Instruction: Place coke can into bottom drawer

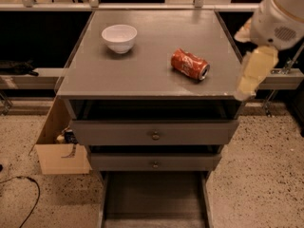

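The coke can [190, 64] lies on its side on the grey cabinet top [142, 70], right of centre, its silver end facing front right. The bottom drawer [154, 198] is pulled out at the bottom of the view and nothing shows inside it. My gripper [251, 75] hangs from the white arm at the cabinet's right edge. It is to the right of the can and apart from it, holding nothing that I can see.
A white bowl [119, 37] stands at the back left of the top. Two knobbed drawers [155, 135] sit slightly open above the bottom one. A cardboard box [59, 148] stands on the speckled floor at the left, with a cable [23, 182] near it.
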